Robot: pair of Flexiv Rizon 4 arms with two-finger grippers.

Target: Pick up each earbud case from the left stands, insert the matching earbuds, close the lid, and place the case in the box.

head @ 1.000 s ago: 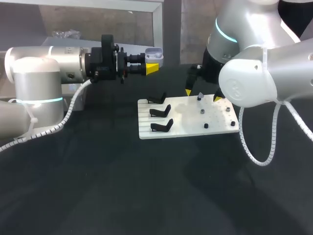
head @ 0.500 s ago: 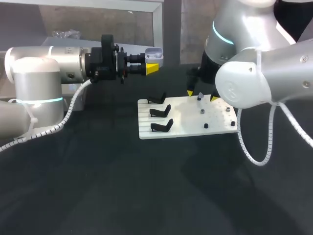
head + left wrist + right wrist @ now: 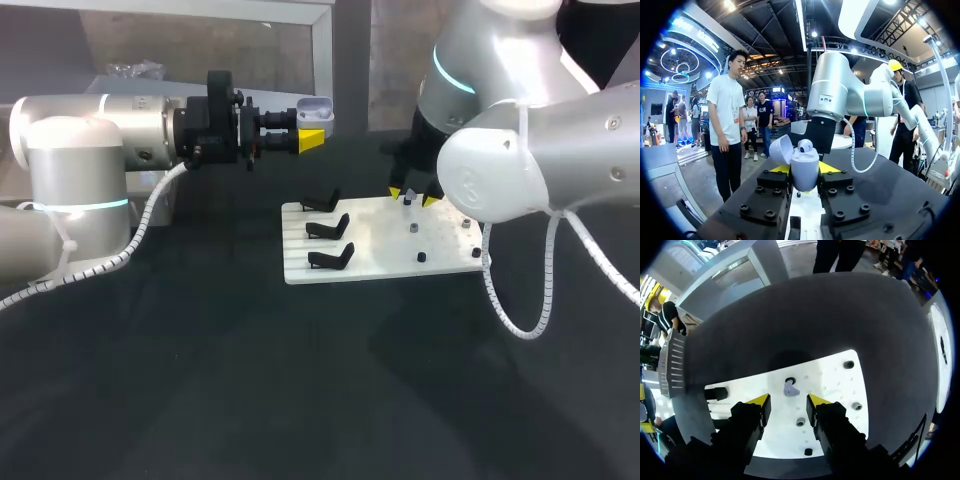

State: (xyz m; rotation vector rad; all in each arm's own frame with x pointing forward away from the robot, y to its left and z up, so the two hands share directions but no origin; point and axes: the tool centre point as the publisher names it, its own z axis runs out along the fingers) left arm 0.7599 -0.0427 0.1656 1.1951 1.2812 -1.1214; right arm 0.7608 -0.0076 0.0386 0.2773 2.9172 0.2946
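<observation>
Black table [image 3: 250, 380]: white board [image 3: 380, 262] lay right of centre, with three black stands [image 3: 330, 228] on its left part. Earbud case [image 3: 316, 108], lid up, sat clamped in the left pincer [image 3: 804, 168], high near the table's far edge. The right pincer [image 3: 788, 400] gaped over the board, an earbud [image 3: 789, 388] between its tips, clear of both. A wide stretch of table ran from the board to the near edge.

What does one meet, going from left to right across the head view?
left arm → earbud case → right gripper → right arm
</observation>
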